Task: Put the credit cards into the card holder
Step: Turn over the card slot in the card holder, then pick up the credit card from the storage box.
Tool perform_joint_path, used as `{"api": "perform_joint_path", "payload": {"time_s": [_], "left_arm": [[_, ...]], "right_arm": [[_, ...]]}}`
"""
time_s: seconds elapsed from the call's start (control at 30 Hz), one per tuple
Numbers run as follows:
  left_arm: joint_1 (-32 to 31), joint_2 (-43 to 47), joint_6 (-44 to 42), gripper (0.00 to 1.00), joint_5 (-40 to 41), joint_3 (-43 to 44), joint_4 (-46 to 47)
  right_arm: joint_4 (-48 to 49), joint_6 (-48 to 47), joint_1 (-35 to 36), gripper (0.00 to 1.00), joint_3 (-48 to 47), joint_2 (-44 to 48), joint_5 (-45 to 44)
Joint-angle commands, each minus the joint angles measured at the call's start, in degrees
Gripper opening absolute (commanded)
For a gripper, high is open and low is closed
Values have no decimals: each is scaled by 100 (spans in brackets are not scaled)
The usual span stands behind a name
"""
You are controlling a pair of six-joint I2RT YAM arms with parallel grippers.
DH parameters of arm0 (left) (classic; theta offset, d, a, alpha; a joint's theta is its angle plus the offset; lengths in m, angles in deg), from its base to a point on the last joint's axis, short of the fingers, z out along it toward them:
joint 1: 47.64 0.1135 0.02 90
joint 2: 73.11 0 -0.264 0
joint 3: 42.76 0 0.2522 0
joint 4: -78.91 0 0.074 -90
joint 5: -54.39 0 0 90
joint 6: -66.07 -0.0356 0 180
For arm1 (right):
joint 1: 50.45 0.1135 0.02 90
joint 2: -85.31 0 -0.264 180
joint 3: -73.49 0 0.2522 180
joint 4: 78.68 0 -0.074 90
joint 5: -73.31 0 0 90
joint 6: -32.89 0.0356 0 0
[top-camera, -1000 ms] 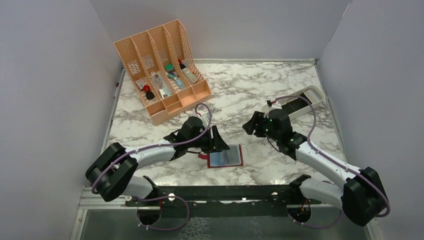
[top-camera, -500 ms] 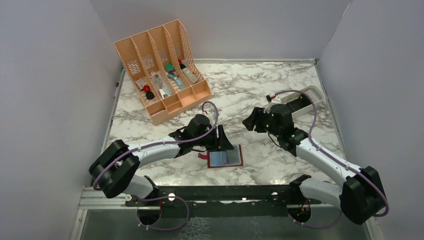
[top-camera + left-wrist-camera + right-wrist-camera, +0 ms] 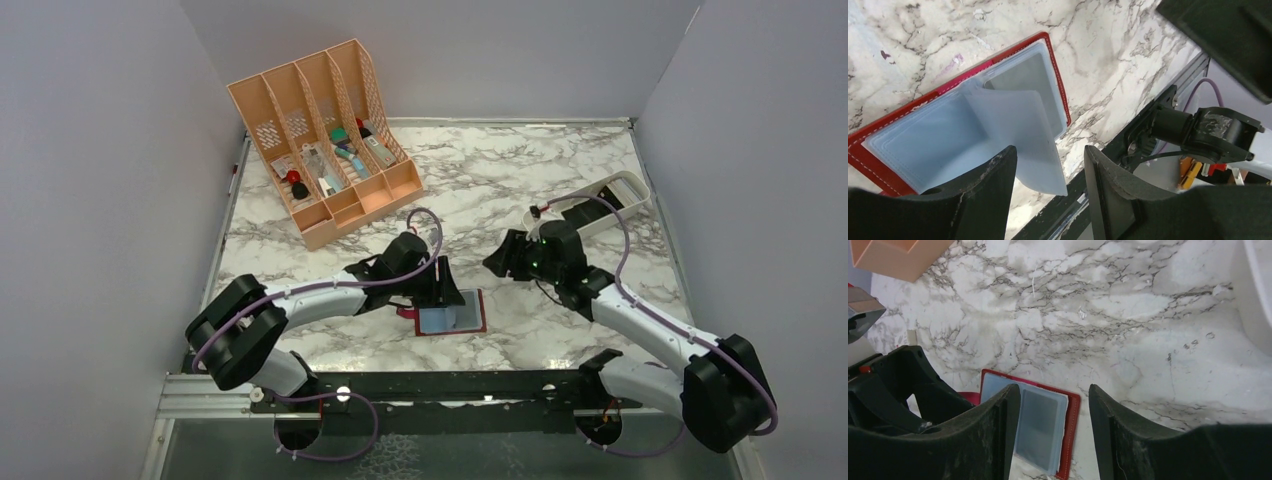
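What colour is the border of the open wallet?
Red, with white stitching, on the wallet; clearest in the left wrist view.

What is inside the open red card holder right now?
Clear plastic sleeves fill the card holder; one sleeve stands lifted. A greyish rectangle, possibly a card, shows in one pocket. The left gripper hides part of the near side.

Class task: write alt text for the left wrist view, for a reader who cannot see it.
A red card holder lies open on the marble table, one clear pocket leaf lifted, seen through the open left tool.
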Motion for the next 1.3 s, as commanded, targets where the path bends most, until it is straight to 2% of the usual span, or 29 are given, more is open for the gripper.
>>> {"api": "perform_joint_path", "payload": {"time_s": [0.0,0.13,0.27,0.37,0.53,0.6,0.67,0.7,0.73,0.93,1.03,1.27], "left_arm": [[-71,47,-113,55,326,151,-231],[-76,301,-188,54,800,114,-719],[-78,547,-380,50,1271,188,-1351],[-78,752,-658,50,1629,434,-1940],[-75,1100,-1330,52,1853,915,-2556],[-74,1261,-1576,55,1850,1053,-2609],[-76,1423,-1842,66,1905,1169,-2660],[-71,1534,-1999,89,1962,1211,-2671],[-71,1595,-2133,98,2048,1257,-2719],[-71,1843,-2873,99,2906,1400,-2883],[-71,1874,-3025,99,2958,1460,-2971],[-72,2018,-3079,99,3054,1356,-3065]], "right_arm": [[-199,-660,-17,59,-513,189,-619],[-466,-1725,-101,61,-1150,-138,-1323],[-835,-2388,-464,62,-1963,-780,-1757],[-968,-2930,-970,64,-2421,-1231,-1950],[-1182,-3678,-2071,65,-3112,-1957,-1675],[-1074,-4146,-2215,66,-3249,-2228,-1922],[-846,-4702,-2325,67,-3255,-2458,-2198],[-736,-4978,-2399,68,-3254,-2564,-2310],[-647,-5175,-2502,69,-3276,-2682,-2420],[-381,-5848,-3302,69,-3583,-3276,-2254],[-546,-6291,-3497,69,-3778,-3648,-2169],[-532,-6585,-3739,68,-4060,-4053,-1934]]}}
